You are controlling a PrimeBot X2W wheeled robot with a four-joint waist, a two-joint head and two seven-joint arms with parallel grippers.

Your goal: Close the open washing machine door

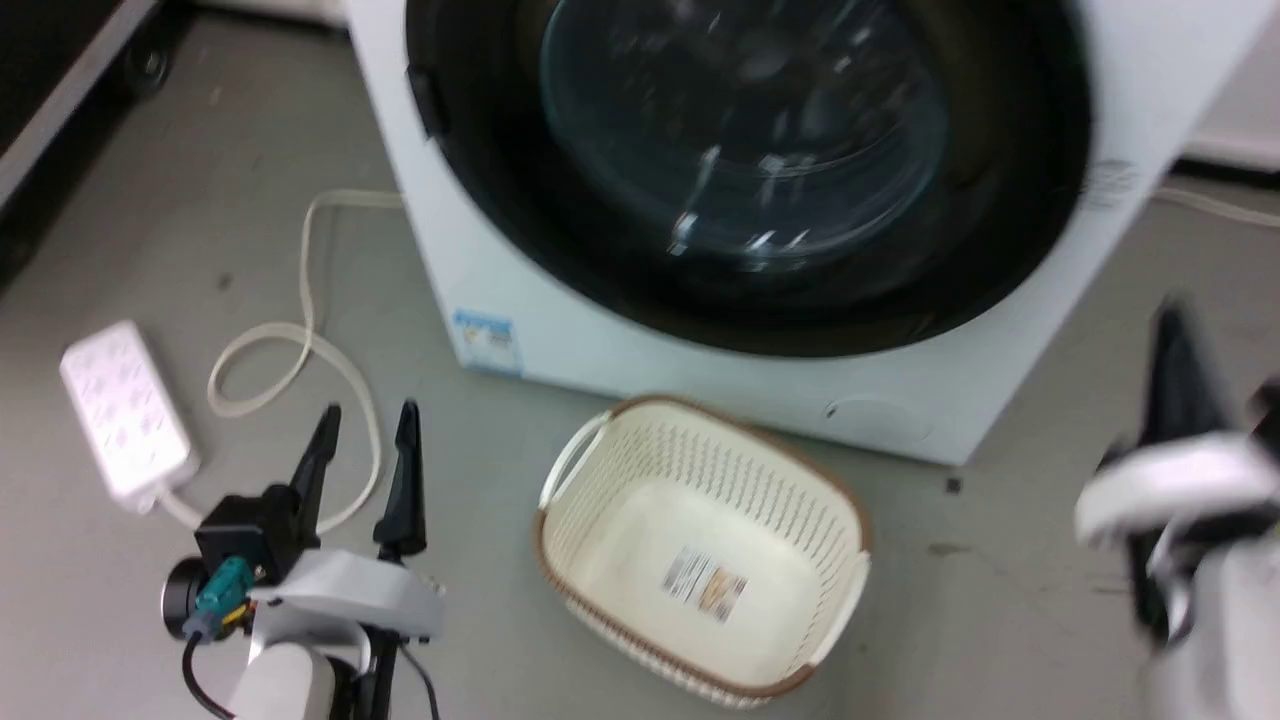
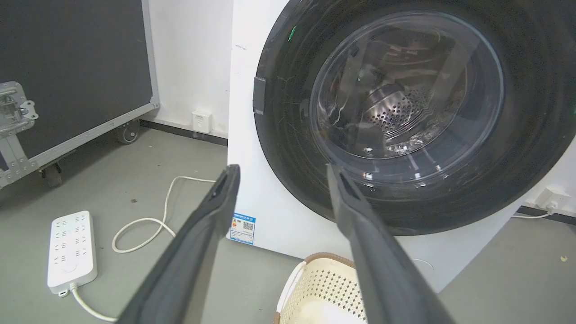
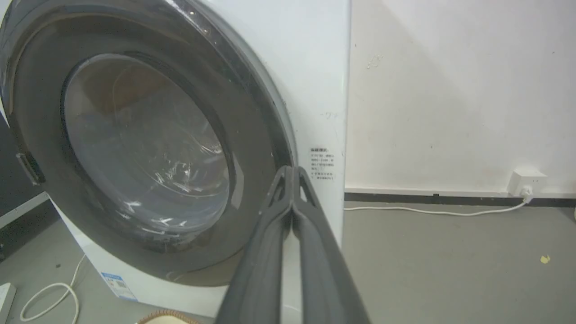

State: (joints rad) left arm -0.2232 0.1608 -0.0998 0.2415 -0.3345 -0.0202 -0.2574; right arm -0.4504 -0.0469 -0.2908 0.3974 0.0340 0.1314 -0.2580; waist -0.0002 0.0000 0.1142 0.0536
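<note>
At the washing machine door (image 1: pixel 745 170): looks flush already, so just nudge the rim with right gripper (image 3: pixel 292 173) pinched shut, left gripper (image 1: pixel 368 420) spread wide, empty.

Floor (image 1: pixel 150 230) was grey, smooth, lightly scuffed. Walls (image 3: pixel 450 90) were white, with a black skirting strip (image 3: pixel 450 198) at the base. A wall socket (image 3: pixel 524 180) sat low, with a white cable (image 3: pixel 427 211) trailing from it. A black flight case (image 2: pixel 67 67) with metal edging stood on casters (image 2: pixel 128 134). A white power strip (image 2: pixel 72 252) and its looped cord (image 2: pixel 148 225) lay on the floor. A cream perforated laundry basket (image 1: pixel 700 440) stood nearby.
</note>
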